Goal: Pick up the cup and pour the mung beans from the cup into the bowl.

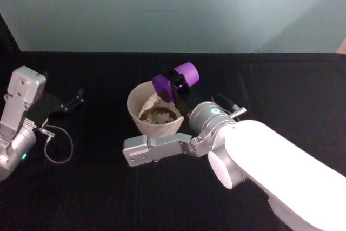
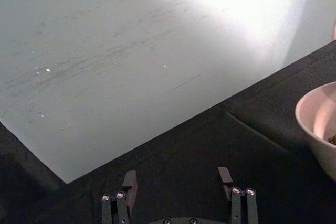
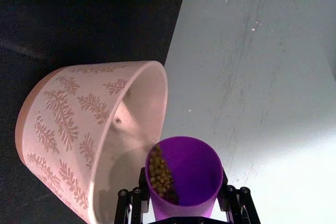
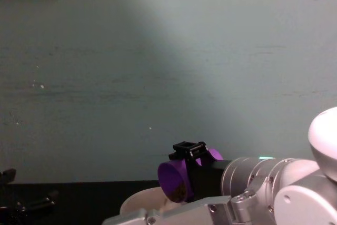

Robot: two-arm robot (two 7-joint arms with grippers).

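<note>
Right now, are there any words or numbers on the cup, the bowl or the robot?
None can be read. The cup is plain purple, the bowl bears only a leaf pattern, and the right gripper tipping the cup over the bowl and the parked left gripper show no label.

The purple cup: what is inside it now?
Mung beans lie along one inner side of the tilted cup, held by the right gripper over the bowl. Its deepest part is hidden by its own wall.
</note>
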